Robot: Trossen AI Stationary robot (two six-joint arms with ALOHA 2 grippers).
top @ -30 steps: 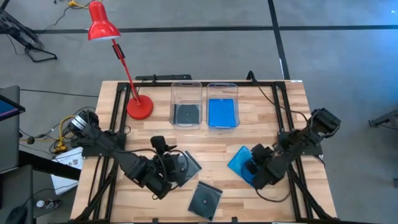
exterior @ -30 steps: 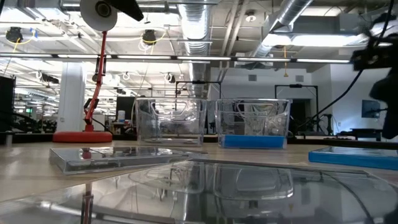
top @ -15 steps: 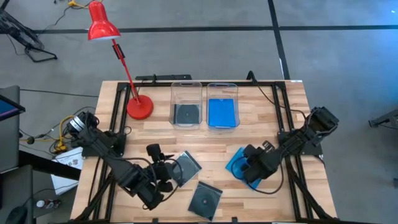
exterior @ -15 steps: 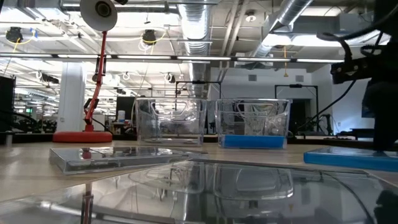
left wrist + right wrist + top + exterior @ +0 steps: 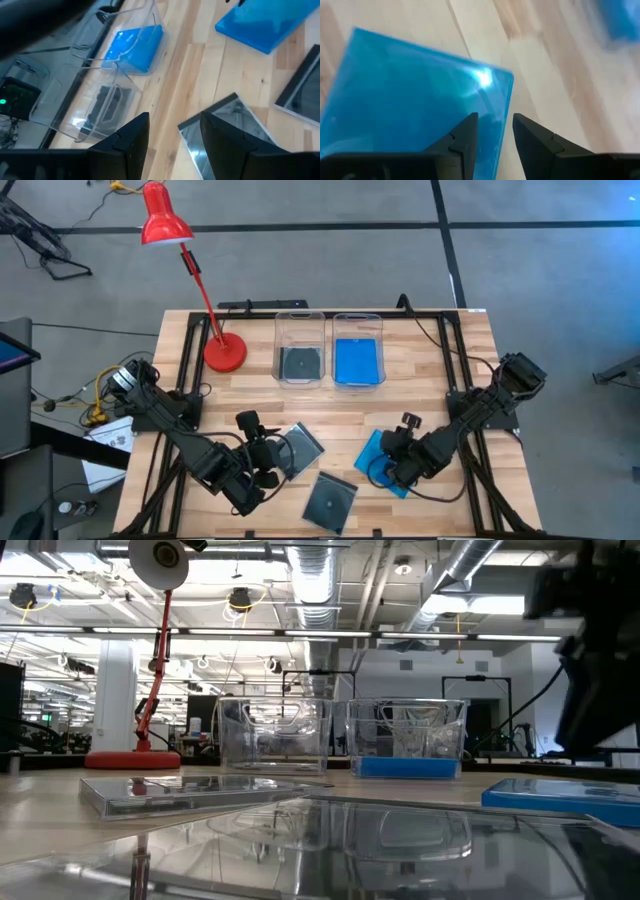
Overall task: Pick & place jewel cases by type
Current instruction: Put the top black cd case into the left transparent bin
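A blue jewel case (image 5: 372, 460) lies flat on the table at the near right, also seen in the low view (image 5: 560, 795). My right gripper (image 5: 392, 465) (image 5: 495, 122) stands open over one of the case's edges, pointing steeply down. A clear jewel case with a dark tray (image 5: 303, 447) (image 5: 235, 125) lies flat near the table's middle. My left gripper (image 5: 270, 463) (image 5: 172, 122) hangs open just to its left, above bare wood. Another dark jewel case (image 5: 330, 500) lies near the front edge. My right gripper straddles the blue case's edge (image 5: 501, 107), one finger over the case's top and the other over the wood beside it. It slants down from the table's right. Its own fingers hide the tips, so I cannot tell whether they touch. The case lies flat.
Two clear bins stand side by side at the back. The left bin (image 5: 300, 315) holds a dark case and the right bin (image 5: 357, 315) a blue one. A red desk lamp's base (image 5: 225, 352) stands left of the bins. A black frame runs along the table's sides.
My right gripper has moved toward the table's left and near edges and rolled about its own axis. The blue case has slid flat a little the same way. My left gripper has moved slightly toward the table's near edge, and the clear case has stayed put.
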